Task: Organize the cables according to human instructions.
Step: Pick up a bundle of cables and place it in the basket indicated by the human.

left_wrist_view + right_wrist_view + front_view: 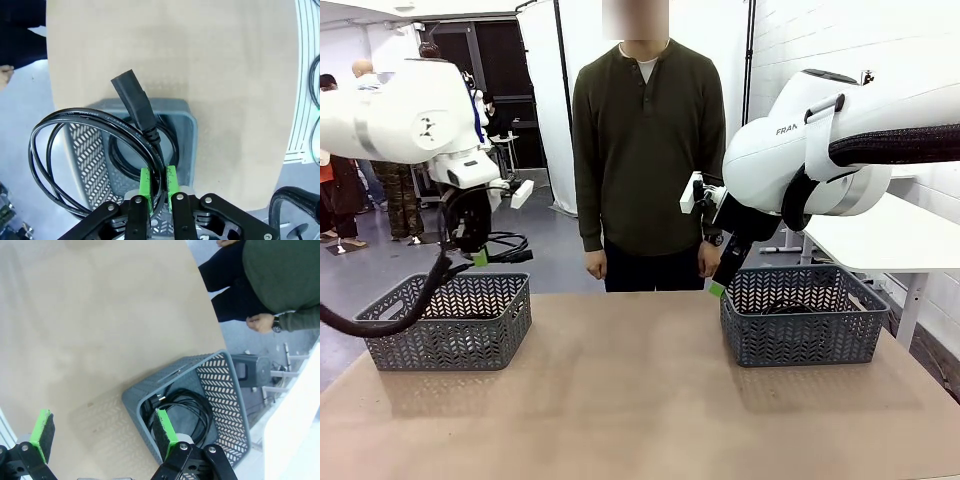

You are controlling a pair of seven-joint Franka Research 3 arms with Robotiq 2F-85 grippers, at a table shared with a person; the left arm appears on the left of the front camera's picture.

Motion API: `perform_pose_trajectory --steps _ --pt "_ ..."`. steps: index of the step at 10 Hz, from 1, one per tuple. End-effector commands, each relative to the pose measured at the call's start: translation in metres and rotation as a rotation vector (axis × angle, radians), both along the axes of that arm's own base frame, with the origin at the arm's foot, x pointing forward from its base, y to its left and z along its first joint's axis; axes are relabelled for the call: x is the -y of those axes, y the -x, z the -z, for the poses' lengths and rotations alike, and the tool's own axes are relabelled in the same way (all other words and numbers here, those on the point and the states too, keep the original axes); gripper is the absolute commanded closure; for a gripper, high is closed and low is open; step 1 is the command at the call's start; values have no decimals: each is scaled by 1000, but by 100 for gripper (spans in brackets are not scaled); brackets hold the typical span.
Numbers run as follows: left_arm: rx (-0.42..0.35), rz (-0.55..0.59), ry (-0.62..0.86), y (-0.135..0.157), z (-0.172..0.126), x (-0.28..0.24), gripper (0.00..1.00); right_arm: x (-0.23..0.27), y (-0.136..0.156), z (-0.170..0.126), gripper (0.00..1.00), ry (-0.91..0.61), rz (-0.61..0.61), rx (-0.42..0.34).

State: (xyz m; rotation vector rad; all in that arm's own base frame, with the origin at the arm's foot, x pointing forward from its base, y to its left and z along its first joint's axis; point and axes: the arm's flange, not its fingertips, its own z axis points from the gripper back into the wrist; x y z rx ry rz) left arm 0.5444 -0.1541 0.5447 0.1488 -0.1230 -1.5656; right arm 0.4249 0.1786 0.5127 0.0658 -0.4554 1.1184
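The left gripper [158, 186] was clamped on a cable [90, 150] above the left basket [187, 130], apparently for dropping in, while the right gripper [102, 432] hung open over the right basket [220, 385] holding more cable [187, 407].

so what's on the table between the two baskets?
Nothing: in the front view the tabletop is bare between the left basket and the right basket. One cable hangs from the left gripper above the left basket.

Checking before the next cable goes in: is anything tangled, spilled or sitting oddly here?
Nothing stands out. The left end effector is shut on a coiled cable above the left basket; another cable lies inside the right basket.
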Motion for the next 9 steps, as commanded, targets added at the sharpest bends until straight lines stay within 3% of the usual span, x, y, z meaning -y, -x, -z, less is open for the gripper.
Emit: perform_pose_trajectory --steps 1,9 --pt "34 42 -14 5 13 -20 100 0 0 2 0 3 3 -2" --pt "-34 20 1 -30 71 -79 100 0 0 2 0 3 3 -2"
